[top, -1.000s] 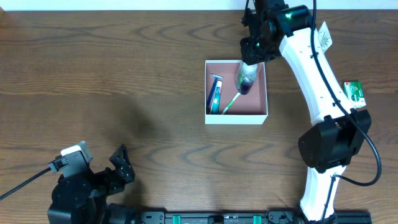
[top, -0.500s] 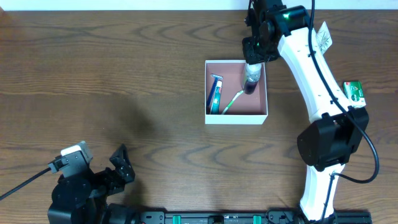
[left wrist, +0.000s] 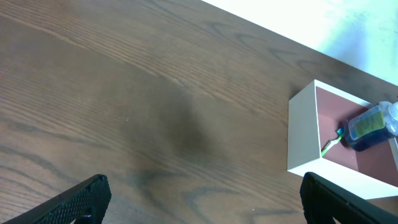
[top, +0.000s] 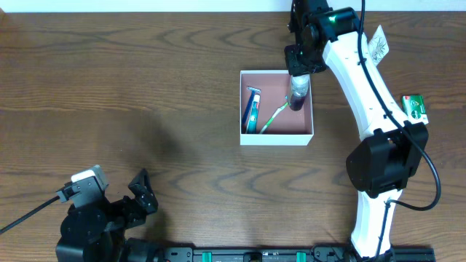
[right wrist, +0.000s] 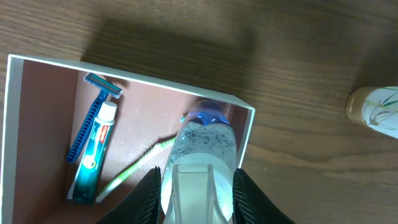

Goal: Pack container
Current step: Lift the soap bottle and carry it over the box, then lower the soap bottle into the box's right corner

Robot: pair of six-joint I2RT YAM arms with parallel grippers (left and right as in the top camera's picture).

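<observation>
The container (top: 277, 136) is a square white-walled box with a pink-brown floor, at the table's far middle; it also shows in the left wrist view (left wrist: 303, 134) and the right wrist view (right wrist: 43, 118). In it lie a blue razor (right wrist: 94, 115), a toothpaste tube (right wrist: 93, 155) and a green toothbrush (right wrist: 134, 168). My right gripper (right wrist: 198, 193) is shut on a clear bottle (right wrist: 205, 140) with a blue base, held over the container's right side (top: 298, 93). My left gripper (left wrist: 199, 199) is open and empty near the table's front left.
A small green-and-red box (top: 413, 106) lies at the right of the table. A white leaf-printed tube (top: 378, 44) lies at the far right, also in the right wrist view (right wrist: 373, 111). Bare wood lies left of the container.
My right gripper has carried the bottle a little right and toward the container's right wall, and turned it more upright. The left arm has not moved.
</observation>
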